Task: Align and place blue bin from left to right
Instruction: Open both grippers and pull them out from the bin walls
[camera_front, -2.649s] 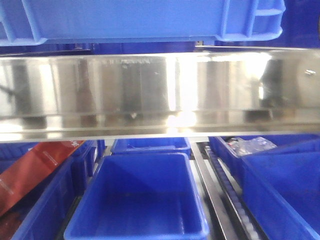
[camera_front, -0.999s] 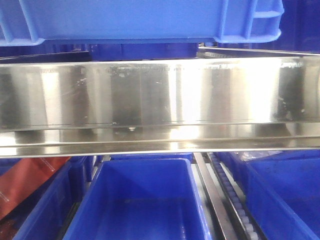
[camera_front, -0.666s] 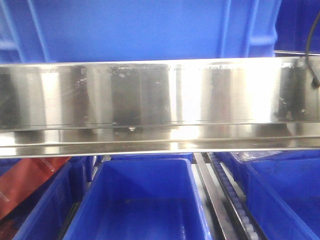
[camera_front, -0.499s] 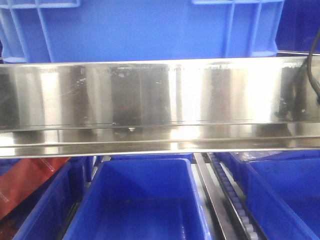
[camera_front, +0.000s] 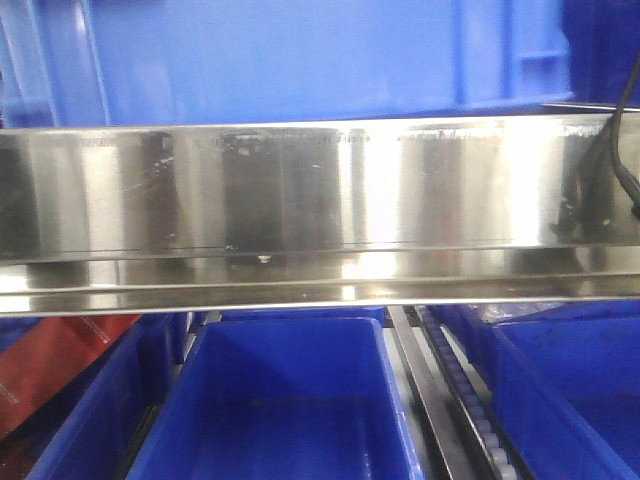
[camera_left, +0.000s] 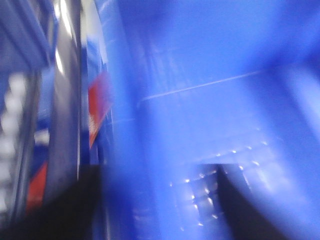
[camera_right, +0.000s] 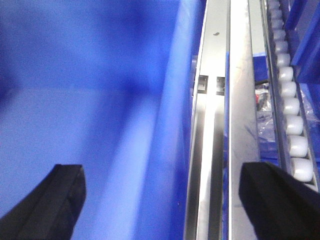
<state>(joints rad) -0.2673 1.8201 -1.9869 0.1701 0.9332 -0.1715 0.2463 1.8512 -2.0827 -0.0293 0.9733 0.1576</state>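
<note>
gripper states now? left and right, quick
Left gripper: cannot be told, wrist view too blurred; dark fingers sit against the blue bin.
Right gripper: open, fingers spread wide, holding nothing.

Bright glare on steel rail (camera_front: 320, 190); left wrist view heavily motion-blurred; others soft.

A polished stainless-steel shelf rail (camera_front: 320, 210) is seen running across the front view, with bright light reflected in bands along it. Below it, royal-blue bins (camera_front: 275, 400) are set in lanes divided by a roller track (camera_front: 470, 410), whose white rollers (camera_right: 292, 125) are lined beside metal channels.
</note>
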